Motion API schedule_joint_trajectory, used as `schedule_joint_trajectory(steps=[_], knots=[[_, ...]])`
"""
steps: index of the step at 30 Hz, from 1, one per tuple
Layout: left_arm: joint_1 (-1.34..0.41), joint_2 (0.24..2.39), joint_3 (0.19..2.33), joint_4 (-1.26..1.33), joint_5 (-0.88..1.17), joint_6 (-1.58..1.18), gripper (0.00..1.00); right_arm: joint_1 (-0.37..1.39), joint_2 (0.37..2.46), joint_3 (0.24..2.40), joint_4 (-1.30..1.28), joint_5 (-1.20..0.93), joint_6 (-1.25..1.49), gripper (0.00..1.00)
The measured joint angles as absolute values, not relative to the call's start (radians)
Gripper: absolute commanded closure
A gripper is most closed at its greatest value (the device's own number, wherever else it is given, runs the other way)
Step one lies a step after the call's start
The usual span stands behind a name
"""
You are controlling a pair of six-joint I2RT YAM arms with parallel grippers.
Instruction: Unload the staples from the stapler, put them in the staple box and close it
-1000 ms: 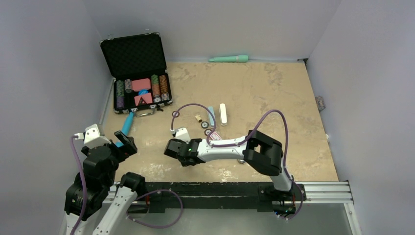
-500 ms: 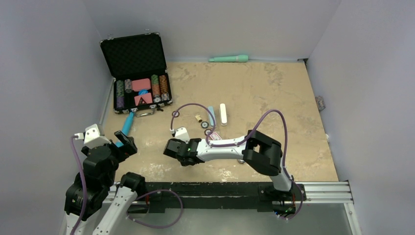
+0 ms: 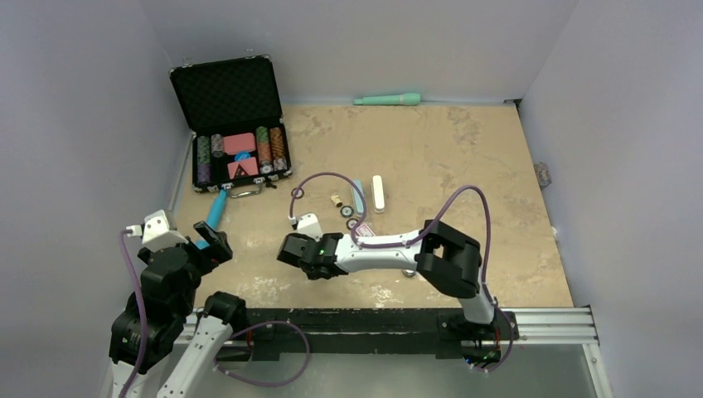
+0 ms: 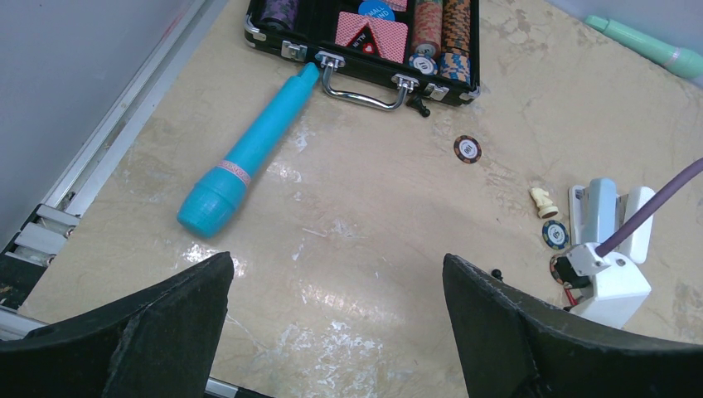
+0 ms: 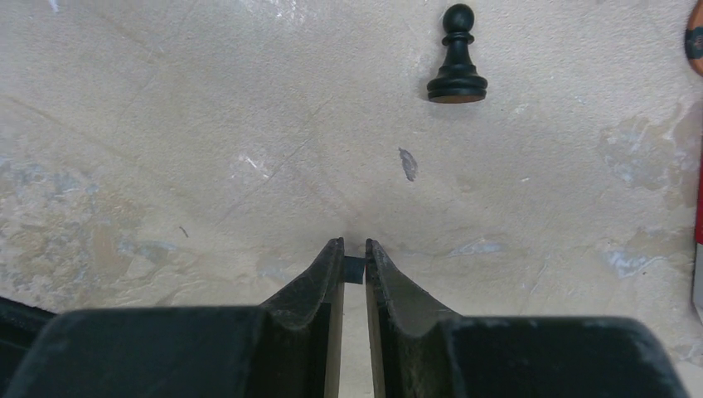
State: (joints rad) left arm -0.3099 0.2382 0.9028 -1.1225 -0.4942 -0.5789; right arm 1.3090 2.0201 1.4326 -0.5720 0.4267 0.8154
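While the left hand [image 3: 214, 246] hangs wide open at the lower left of the top view, its wrist camera looks across the desk [image 3: 448, 157] between two spread fingers [image 4: 157, 336]. A blue marker [image 4: 249, 157] lies at a slant in the upper left of that view, its thin end up by the handle of the open case [image 3: 225, 95]. A lone chip [image 4: 467, 148] sits right of the handle.

Over to the right hand [image 5: 354, 246], low in the top view and just left of centre, right down at the desk. Its fingers are drawn narrow, with only a slit between them, and a small dark bit [image 5: 354, 270] sits in that slit. It looks pinched on both sides, though what it is I cannot tell from here. A black pawn [image 5: 457, 62] lies on its side near the top of the right wrist view, well apart from the fingertips.

And the stapler [image 3: 378, 193]? White and pale blue, it lies flat near the middle of the top view, above and to the right of the right hand, apart from both hands. A mint pen [image 3: 387, 99] lies along the far wall at the top.
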Motion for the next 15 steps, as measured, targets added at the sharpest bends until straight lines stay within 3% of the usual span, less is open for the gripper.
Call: schedule_joint_trajectory(steps=[15], knots=[[-0.31,0.238,0.903,-1.122,-0.494,-0.579,0.0,1.265,1.837,1.311,-0.584,0.458,0.829,0.83]])
